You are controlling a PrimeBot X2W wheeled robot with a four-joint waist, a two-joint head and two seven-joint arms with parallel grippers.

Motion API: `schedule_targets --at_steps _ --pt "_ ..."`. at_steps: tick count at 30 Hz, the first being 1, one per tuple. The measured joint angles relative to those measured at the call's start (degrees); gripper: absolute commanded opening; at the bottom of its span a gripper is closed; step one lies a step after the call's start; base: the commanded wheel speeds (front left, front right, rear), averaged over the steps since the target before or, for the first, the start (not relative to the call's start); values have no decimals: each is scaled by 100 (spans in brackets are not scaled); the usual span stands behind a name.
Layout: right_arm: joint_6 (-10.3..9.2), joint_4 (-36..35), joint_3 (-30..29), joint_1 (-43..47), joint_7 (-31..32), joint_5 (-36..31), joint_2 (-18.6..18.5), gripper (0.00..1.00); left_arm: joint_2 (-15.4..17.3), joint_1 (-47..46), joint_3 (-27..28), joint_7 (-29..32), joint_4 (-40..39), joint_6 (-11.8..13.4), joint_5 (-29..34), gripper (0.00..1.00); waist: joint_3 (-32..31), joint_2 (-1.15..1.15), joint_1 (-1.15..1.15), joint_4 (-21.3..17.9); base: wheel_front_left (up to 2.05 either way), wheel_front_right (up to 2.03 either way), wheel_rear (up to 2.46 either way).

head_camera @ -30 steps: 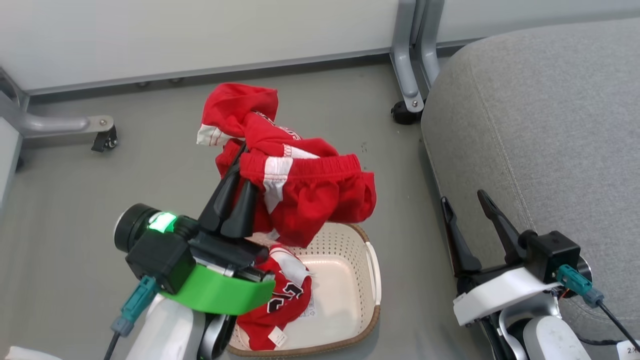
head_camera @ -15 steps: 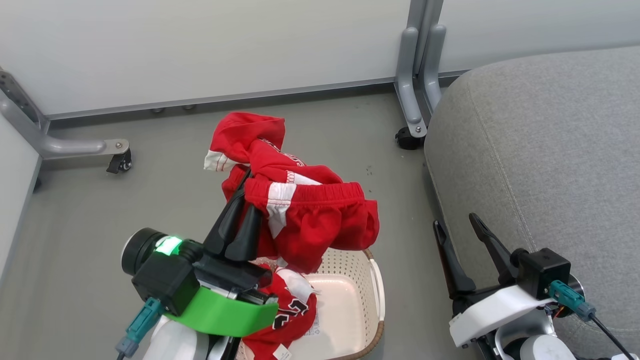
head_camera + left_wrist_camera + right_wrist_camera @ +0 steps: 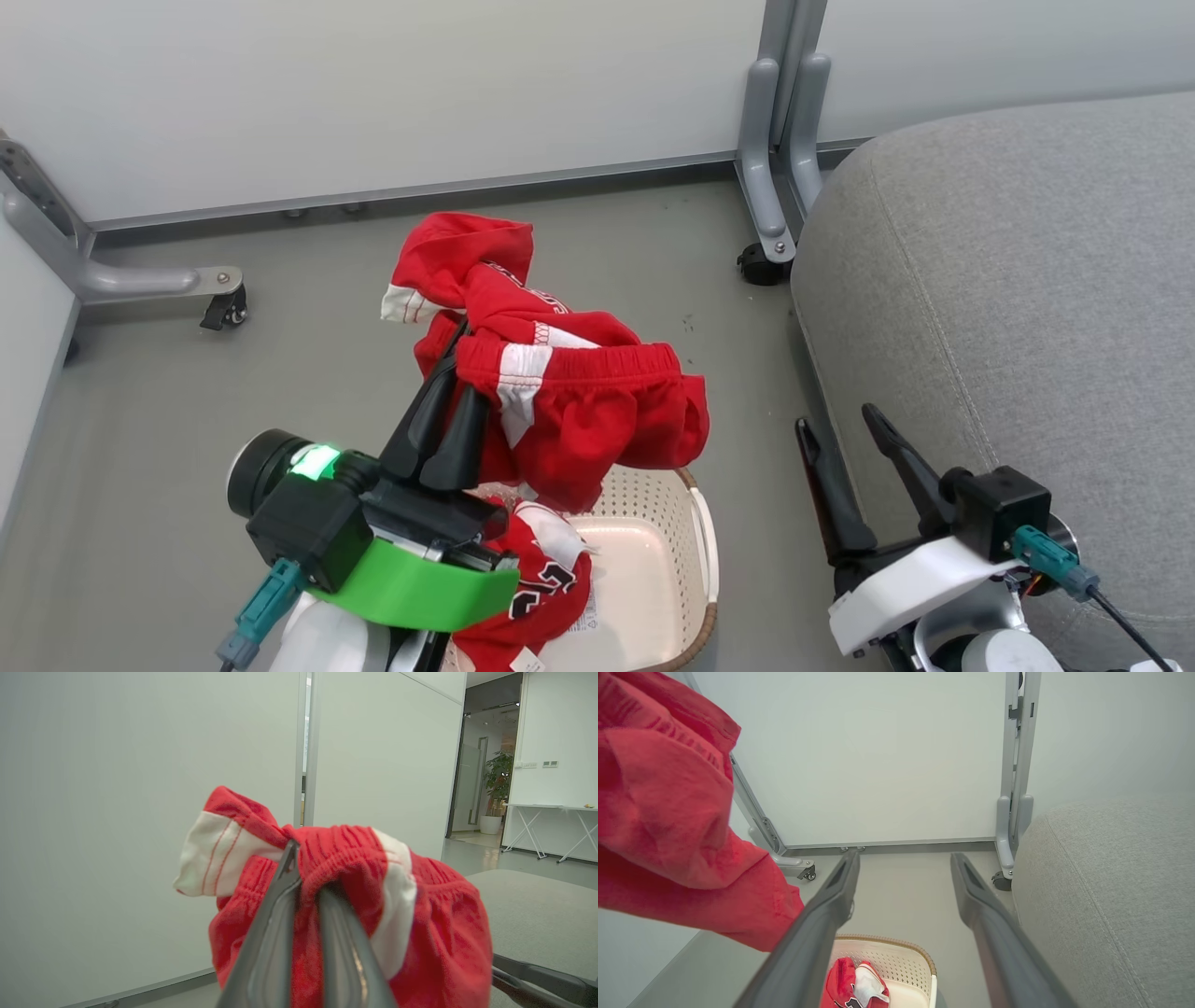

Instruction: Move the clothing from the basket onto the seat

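Left tool (image 3: 464, 359) pinched tight on a red garment (image 3: 597, 411), holding it up above the basket (image 3: 708, 551) — a second red piece (image 3: 537, 579) lies inside, seemingly bunched against the left wall. Right tool (image 3: 836, 417) spread wide, just beside the grey seat (image 3: 1008, 280).

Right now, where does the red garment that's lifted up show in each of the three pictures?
Head view: the lifted red garment hangs at the centre, just above the basket in the picture.
Left wrist view: the garment sits at the centre, pinched between the two dark fingers.
Right wrist view: the garment is at the upper left.
Shared landmark: the grey seat, on the right in all three.
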Motion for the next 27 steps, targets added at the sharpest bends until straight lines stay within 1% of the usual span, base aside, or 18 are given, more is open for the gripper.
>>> schedule_targets --at_steps 2,5,9,16,19,23,27 --pt "0 -3 89 0 40 0 0 100 -10 5 4 0 9 -2 0 0 -18 0 0 6 0 0 0" --pt "0 9 383 -7 104 31 -2 100 -19 9 4 0 24 -4 1 0 -24 0 0 20 0 0 0" --pt "0 55 1062 -114 193 211 -57 100 -26 8 0 0 47 -7 15 0 -11 0 0 51 0 0 0" --pt "0 220 2338 -616 244 668 -219 100 -42 -41 -67 0 140 -24 58 0 74 0 0 142 0 0 0" --pt "0 304 2743 -859 245 861 -298 100 -44 -86 -111 0 163 -25 58 0 104 0 0 194 0 0 0" --pt "0 448 3020 -1173 135 1012 -331 100 -62 -123 -155 0 191 -27 58 0 135 0 0 265 0 0 0" --pt "0 619 3172 -1512 8 1143 -319 100 -78 -131 -170 0 202 -32 57 0 157 0 0 315 0 0 0"
